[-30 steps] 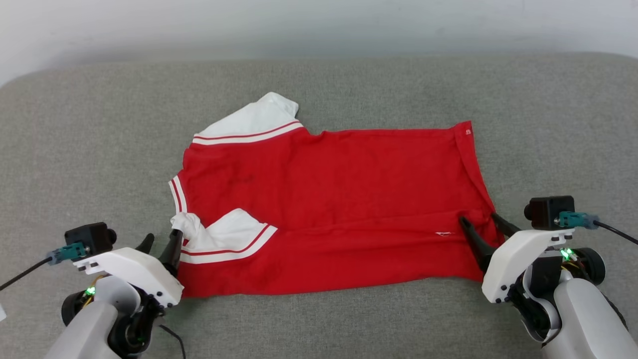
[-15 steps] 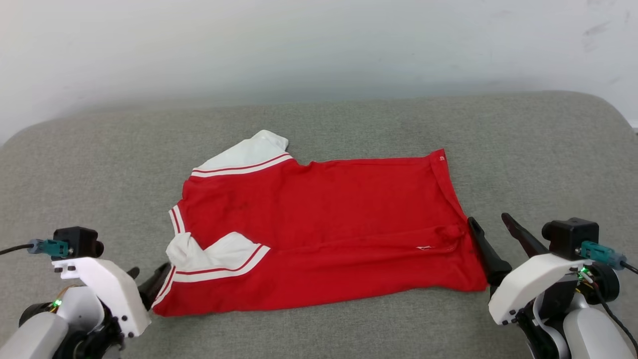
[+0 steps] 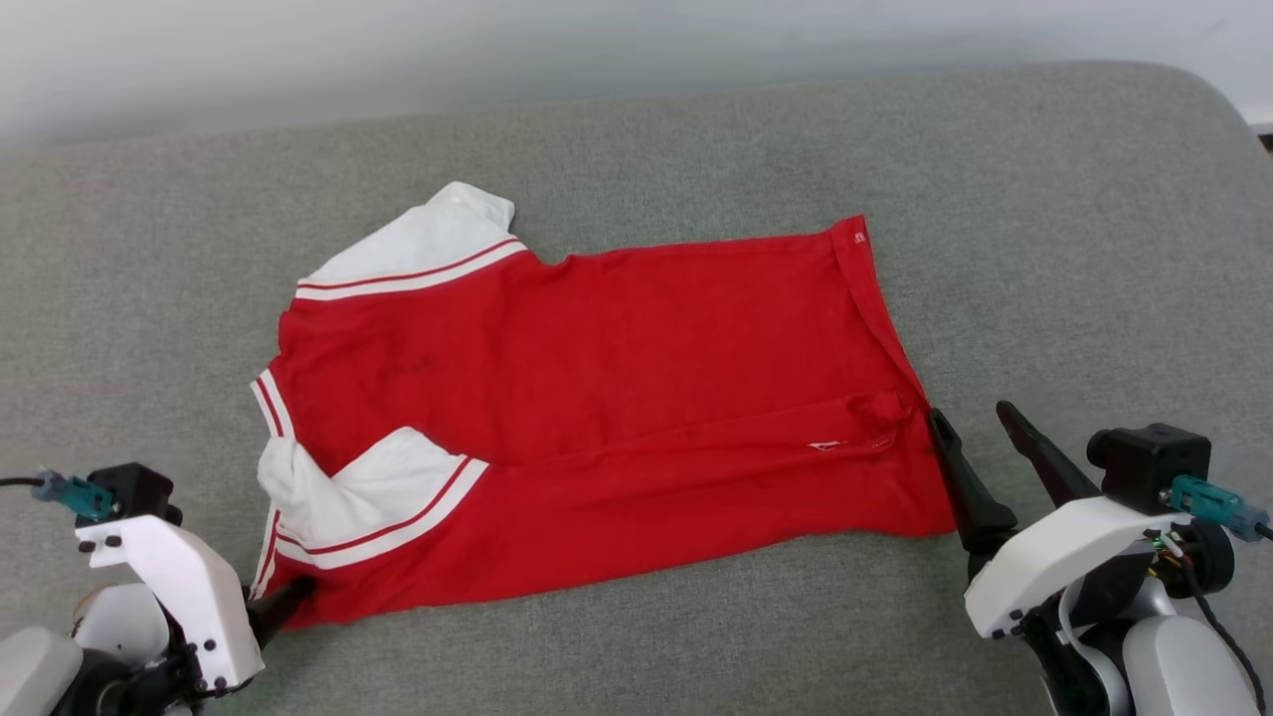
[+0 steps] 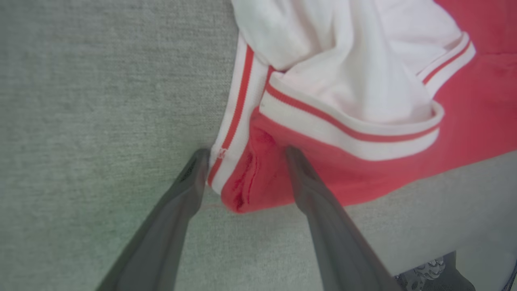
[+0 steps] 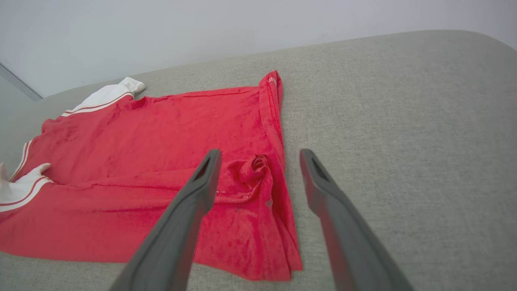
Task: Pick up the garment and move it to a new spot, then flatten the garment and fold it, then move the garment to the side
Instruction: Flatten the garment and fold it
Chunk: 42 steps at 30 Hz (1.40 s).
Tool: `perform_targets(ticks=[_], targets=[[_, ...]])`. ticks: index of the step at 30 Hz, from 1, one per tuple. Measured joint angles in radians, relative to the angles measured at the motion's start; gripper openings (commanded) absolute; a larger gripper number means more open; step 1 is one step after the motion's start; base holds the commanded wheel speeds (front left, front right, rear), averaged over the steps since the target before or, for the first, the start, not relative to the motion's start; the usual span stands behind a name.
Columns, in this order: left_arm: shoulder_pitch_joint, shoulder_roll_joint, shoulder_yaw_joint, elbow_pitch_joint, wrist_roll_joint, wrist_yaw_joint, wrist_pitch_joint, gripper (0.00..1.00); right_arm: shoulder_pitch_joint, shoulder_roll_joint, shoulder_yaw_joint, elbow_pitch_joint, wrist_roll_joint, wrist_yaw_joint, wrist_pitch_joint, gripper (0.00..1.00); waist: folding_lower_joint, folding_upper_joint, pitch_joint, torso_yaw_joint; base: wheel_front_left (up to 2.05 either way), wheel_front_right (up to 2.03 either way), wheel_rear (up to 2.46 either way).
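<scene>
Red fabric took up the middle of the head view: the garment lay spread on a grey woven cushion. Its white sleeves and striped trim were toward the left of the frame and its hem toward the right. A crease ran across its lower half.

In the left wrist view, the left gripper had its fingers apart, straddling the garment's striped lower corner without pinching it.

At the lower right of the head view, the right gripper was likewise spread. One fingertip was at the hem edge and the other over bare cushion. A pale wall ran along the top.
</scene>
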Motion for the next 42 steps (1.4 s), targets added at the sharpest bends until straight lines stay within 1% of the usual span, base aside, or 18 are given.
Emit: perform_targets(ticks=[3, 4, 5, 6, 7, 9, 12, 16, 19, 22, 26, 28, 33, 34, 35, 36, 42], targets=[[-0.020, -0.013, -0.009, 0.024, -0.011, -0.010, 0.025, 1.00, -0.003, 0.005, -0.004, 0.003, 0.003, 0.000, 0.005, 1.00, 0.0000, 0.0000, 0.022, -0.007, 0.00, 0.00, 0.00], [-0.027, -0.018, -0.012, 0.032, -0.014, -0.018, 0.029, 0.55, -0.004, 0.005, -0.009, 0.009, 0.006, 0.000, 0.010, 1.00, 0.0000, 0.0000, 0.027, -0.009, 0.00, 0.00, 0.00], [-0.032, -0.026, -0.012, 0.042, -0.017, -0.021, 0.028, 0.35, -0.006, 0.005, -0.013, 0.013, 0.016, 0.000, 0.016, 1.00, -0.0001, 0.0000, 0.029, -0.011, 0.00, 0.00, 0.00], [-0.036, -0.033, -0.013, 0.052, -0.017, -0.029, 0.027, 0.09, -0.007, 0.004, -0.018, 0.017, 0.025, 0.000, 0.024, 1.00, -0.0001, 0.0000, 0.029, -0.011, 0.00, 0.00, 0.00], [-0.040, -0.040, -0.015, 0.062, -0.018, -0.035, 0.027, 0.00, -0.011, 0.002, -0.024, 0.023, 0.032, 0.000, 0.036, 1.00, -0.0001, 0.0000, 0.027, -0.011, 0.00, 0.00, 0.00], [-0.048, -0.055, -0.017, 0.080, -0.016, -0.046, 0.009, 0.00, -0.014, -0.006, -0.041, 0.033, 0.053, 0.000, 0.057, 1.00, 0.0000, 0.0000, 0.021, -0.008, 0.00, 0.00, 0.00], [-0.051, -0.086, -0.026, 0.092, -0.006, -0.062, -0.023, 0.00, -0.018, -0.031, -0.067, 0.056, 0.082, 0.000, 0.122, 1.00, 0.0001, 0.0000, 0.008, -0.001, 0.00, 0.00, 0.00], [-0.053, -0.091, -0.031, 0.085, 0.022, -0.069, -0.062, 0.00, -0.031, -0.065, -0.092, 0.100, 0.104, 0.000, 0.274, 1.00, 0.0001, 0.0000, -0.012, 0.014, 0.00, 0.00, 0.00], [-0.053, -0.090, -0.034, 0.046, 0.045, -0.062, -0.086, 0.00, -0.053, -0.093, -0.089, 0.118, 0.124, 0.000, 0.386, 1.00, 0.0001, 0.0000, -0.024, 0.032, 0.00, 0.00, 0.00], [-0.053, -0.077, -0.029, -0.009, 0.065, -0.041, -0.102, 0.00, -0.083, -0.100, -0.061, 0.130, 0.139, 0.000, 0.474, 1.00, 0.0001, 0.0000, -0.028, 0.052, 0.00, 0.00, 0.00], [-0.053, -0.063, -0.028, -0.083, 0.088, -0.019, -0.108, 0.00, -0.129, -0.104, -0.026, 0.156, 0.148, 0.000, 0.548, 1.00, 0.0001, 0.0000, -0.018, 0.078, 0.00, 0.00, 0.00], [-0.054, -0.063, -0.029, -0.105, 0.093, -0.015, -0.109, 0.00, -0.147, -0.102, -0.018, 0.188, 0.147, 0.000, 0.583, 1.00, 0.0002, 0.0000, -0.006, 0.090, 0.00, 0.00, 0.00], [-0.056, -0.077, -0.035, -0.119, 0.100, -0.009, -0.119, 0.00, -0.180, -0.097, -0.005, 0.255, 0.144, 0.000, 0.653, 1.00, 0.0002, 0.0000, 0.020, 0.118, 0.00, 0.00, 0.00], [-0.056, -0.079, -0.036, -0.119, 0.100, -0.010, -0.122, 0.00, -0.187, -0.097, -0.005, 0.264, 0.145, 0.000, 0.663, 0.45, 0.0001, 0.0000, 0.023, 0.121, 0.00, 0.00, 0.00], [-0.056, -0.081, -0.037, -0.117, 0.100, -0.010, -0.122, 0.00, -0.192, -0.098, -0.005, 0.270, 0.148, 0.000, 0.666, 0.24, 0.0001, 0.0000, 0.026, 0.123, 0.00, 0.00, 0.00], [-0.056, -0.084, -0.037, -0.114, 0.098, -0.013, -0.123, 0.00, -0.196, -0.098, -0.007, 0.276, 0.155, 0.000, 0.665, 0.00, 0.0001, 0.0000, 0.026, 0.125, 0.00, 0.00, 0.00], [-0.044, -0.095, -0.039, -0.098, 0.092, -0.014, -0.138, 0.00, -0.200, -0.098, 0.009, 0.279, 0.161, 0.000, 0.642, 0.00, 0.0001, 0.0000, -0.004, 0.121, 0.00, 0.00, 0.00]])
